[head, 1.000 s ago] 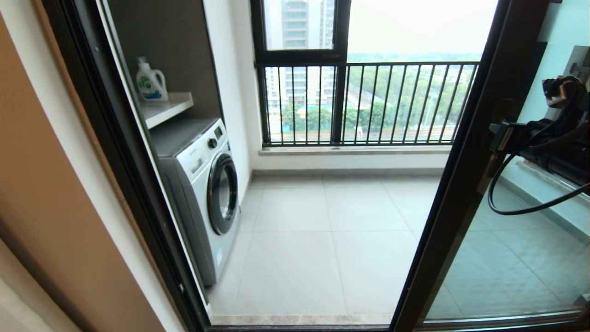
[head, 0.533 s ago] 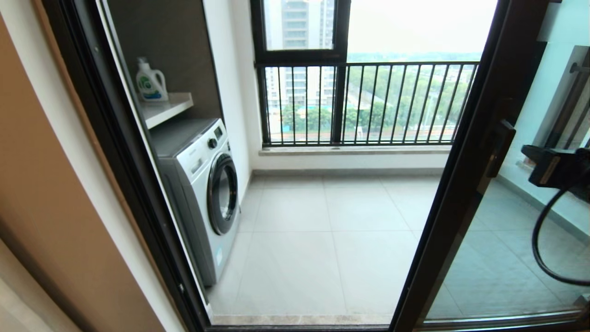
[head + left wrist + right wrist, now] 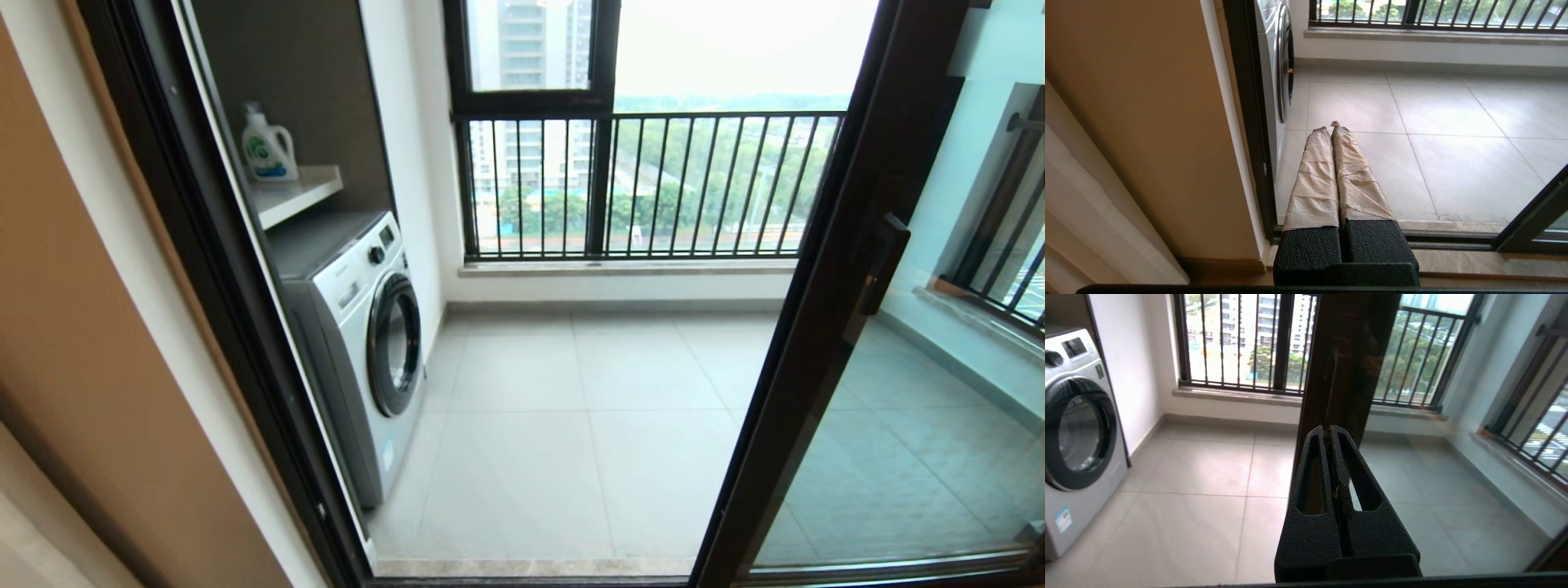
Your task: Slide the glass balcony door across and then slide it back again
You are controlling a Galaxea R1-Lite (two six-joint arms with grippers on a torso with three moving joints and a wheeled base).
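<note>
The glass balcony door (image 3: 824,327) stands at the right of the doorway, its dark brown frame edge leaning across the head view, with its dark handle (image 3: 882,261) on that edge. The opening to the balcony is wide. My right gripper (image 3: 1328,430) is shut with nothing in it. It hangs a short way in front of the door frame (image 3: 1347,363), apart from it, and does not show in the head view. My left gripper (image 3: 1329,127), with taped fingers, is shut and empty, low by the left jamb (image 3: 1249,122).
A washing machine (image 3: 367,327) stands inside the balcony at the left, under a shelf with a detergent bottle (image 3: 265,147). The outer window with black railing bars (image 3: 653,180) closes the far side. The floor track (image 3: 531,566) runs along the threshold. Tiled floor lies between.
My right arm has pulled back from the door handle and left the head view to the right. The door has stayed where it was.
</note>
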